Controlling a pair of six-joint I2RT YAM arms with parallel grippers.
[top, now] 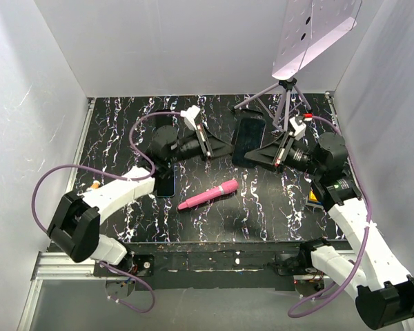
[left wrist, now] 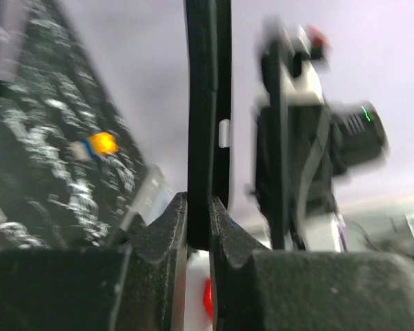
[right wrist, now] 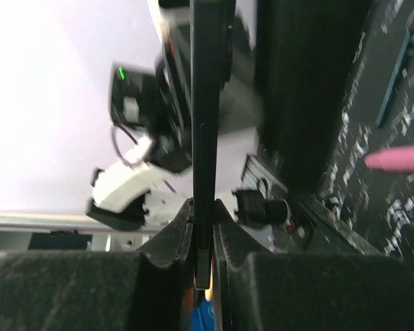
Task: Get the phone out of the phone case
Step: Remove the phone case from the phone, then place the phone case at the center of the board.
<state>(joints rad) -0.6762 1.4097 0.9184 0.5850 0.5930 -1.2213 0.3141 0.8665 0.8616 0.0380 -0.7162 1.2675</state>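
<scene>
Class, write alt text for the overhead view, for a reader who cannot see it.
The left gripper and right gripper pinch opposite edges of a dark phone over a black marbled table. A pink pen lies nearer, and a tripod stands at the back.

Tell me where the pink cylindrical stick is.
Top view: the pink cylindrical stick lies front-centre on the black marbled table, right of a dark blue-edged slab.
</scene>
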